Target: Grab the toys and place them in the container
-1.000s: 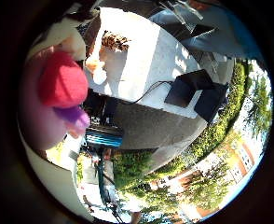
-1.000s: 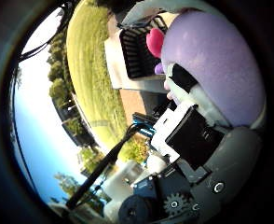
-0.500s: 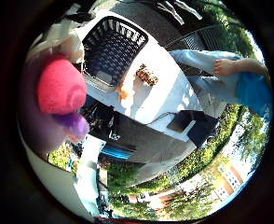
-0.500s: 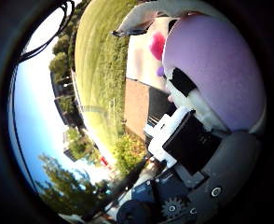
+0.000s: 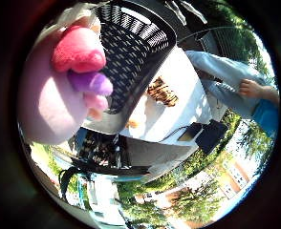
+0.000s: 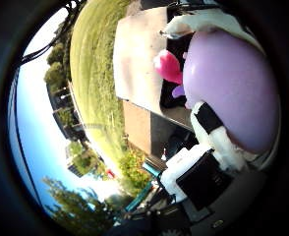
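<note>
Right little finger side palm view: a lilac plush toy (image 5: 49, 102) fills one side of the picture, close against the palm; it carries a pink lump, a purple one and a pale pink one on its front; beyond it a black latticed container (image 5: 131, 52) stands on a white surface (image 5: 188, 100), reaching over toward one of the surface's edges; a brown striped toy (image 5: 162, 91) lies on the surface just beside the container, and a small orange-and-cream toy (image 5: 133, 121) lies near the surface's edge, next to the container's wall; a person's sleeve and hand show past the far edge of the surface, touching none of the toys.

Right thumb side palm view: the lilac plush toy bulges large against the palm; the robot hand (image 6: 203, 172) has a white and black finger (image 6: 211, 130) curled along the toy's flank, clamped on it, so the toy is held off the surface; the pink lump points toward the dark container, whose inside shows behind it; grass lies beyond the surface.
</note>
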You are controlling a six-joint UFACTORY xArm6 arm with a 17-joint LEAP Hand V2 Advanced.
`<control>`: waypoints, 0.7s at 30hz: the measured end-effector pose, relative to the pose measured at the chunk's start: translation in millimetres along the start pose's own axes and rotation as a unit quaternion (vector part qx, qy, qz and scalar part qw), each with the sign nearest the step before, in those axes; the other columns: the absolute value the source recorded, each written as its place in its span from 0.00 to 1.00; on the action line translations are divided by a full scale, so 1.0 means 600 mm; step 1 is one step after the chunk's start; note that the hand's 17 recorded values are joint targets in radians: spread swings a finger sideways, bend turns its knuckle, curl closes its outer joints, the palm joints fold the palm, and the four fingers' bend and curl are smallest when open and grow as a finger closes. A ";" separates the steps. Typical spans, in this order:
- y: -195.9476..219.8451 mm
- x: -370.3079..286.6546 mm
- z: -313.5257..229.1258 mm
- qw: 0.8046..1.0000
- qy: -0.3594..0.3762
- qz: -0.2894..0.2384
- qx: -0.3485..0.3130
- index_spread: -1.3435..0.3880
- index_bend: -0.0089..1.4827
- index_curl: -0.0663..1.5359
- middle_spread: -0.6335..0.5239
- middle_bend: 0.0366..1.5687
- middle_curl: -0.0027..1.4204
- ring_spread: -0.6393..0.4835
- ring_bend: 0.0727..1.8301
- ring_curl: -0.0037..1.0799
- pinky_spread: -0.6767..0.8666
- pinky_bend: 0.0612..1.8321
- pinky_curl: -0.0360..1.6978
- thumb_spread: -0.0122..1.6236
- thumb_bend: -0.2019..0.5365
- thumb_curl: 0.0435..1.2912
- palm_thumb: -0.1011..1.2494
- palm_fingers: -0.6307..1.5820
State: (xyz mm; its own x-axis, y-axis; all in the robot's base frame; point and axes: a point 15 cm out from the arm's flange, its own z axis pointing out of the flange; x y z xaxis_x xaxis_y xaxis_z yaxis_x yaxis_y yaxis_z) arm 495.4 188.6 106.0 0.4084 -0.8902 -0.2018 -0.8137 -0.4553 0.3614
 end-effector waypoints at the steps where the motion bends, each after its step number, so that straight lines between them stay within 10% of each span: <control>1: -0.001 0.004 0.002 1.000 -0.001 -0.008 0.000 0.52 0.54 0.11 0.54 0.18 0.45 0.77 0.31 0.43 0.69 0.38 0.38 0.73 0.24 0.43 0.67 0.16; 9: 0.016 0.062 -0.034 0.999 -0.010 -0.024 0.020 0.52 0.29 0.11 0.61 0.05 0.30 0.84 0.18 0.32 0.73 0.27 0.28 0.68 0.23 0.40 0.69 0.23; 21: 0.123 0.232 -0.160 0.996 -0.024 0.028 0.077 0.52 0.16 0.16 0.64 0.07 0.21 0.85 0.15 0.30 0.75 0.25 0.24 0.67 0.23 0.36 0.67 0.28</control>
State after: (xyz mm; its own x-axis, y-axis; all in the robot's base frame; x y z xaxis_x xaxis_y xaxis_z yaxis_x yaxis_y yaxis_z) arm 531.8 29.7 192.2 0.3430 -0.9108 -0.2299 -0.8904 -0.3932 0.2294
